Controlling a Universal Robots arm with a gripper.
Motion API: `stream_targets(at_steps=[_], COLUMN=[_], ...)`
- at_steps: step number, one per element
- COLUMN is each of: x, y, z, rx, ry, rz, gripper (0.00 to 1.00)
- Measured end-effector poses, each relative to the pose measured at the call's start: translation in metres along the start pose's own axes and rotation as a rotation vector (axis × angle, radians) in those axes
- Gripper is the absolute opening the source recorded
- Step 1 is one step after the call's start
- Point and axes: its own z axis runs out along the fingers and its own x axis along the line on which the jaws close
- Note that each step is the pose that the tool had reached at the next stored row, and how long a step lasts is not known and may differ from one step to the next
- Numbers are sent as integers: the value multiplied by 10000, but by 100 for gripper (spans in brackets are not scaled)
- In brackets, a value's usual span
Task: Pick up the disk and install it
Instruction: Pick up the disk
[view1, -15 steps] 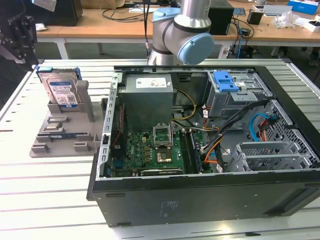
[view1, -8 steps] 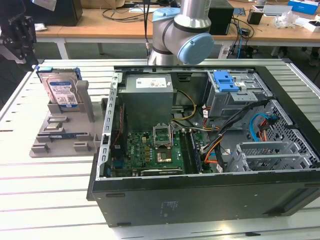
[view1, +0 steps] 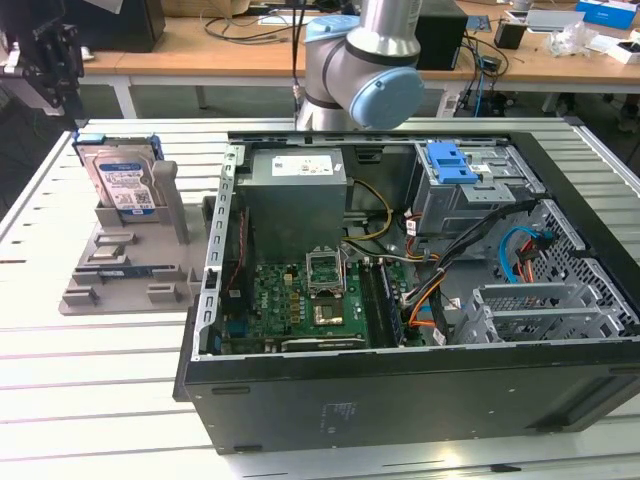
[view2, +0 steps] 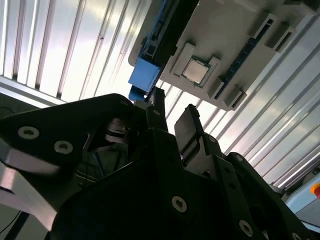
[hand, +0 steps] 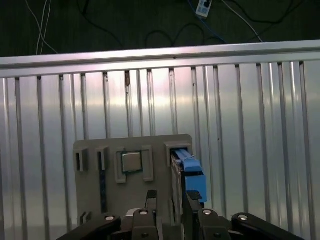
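The disk stands on edge in a slot of a grey holder on the slatted table, at the exterior view's left. It is silver with a blue-and-white label and blue side rails. My gripper hangs just above its upper left corner in that view. In the first wrist view the disk's blue rail lies just beyond the open gripper, apart from it. In the second wrist view the gripper holds nothing, and the rail's blue end shows past the fingertips.
An open computer case lies right of the holder, with a green board, a grey power-supply box and a drive cage with a blue tab. A square chip sits in the holder. The arm's base stands behind the case.
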Motion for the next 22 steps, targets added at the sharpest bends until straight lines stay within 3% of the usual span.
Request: stream_targets(at_steps=[5, 13, 16, 22], x=[-233, -428, -563, -748], y=[-26, -35, -40, -49], z=[-1, -3, -3, -4], rx=[0, -1, 0, -1], ry=[1, 2, 4, 7], rz=[-13, -22, -27, -37], gripper=[36, 36, 36, 36])
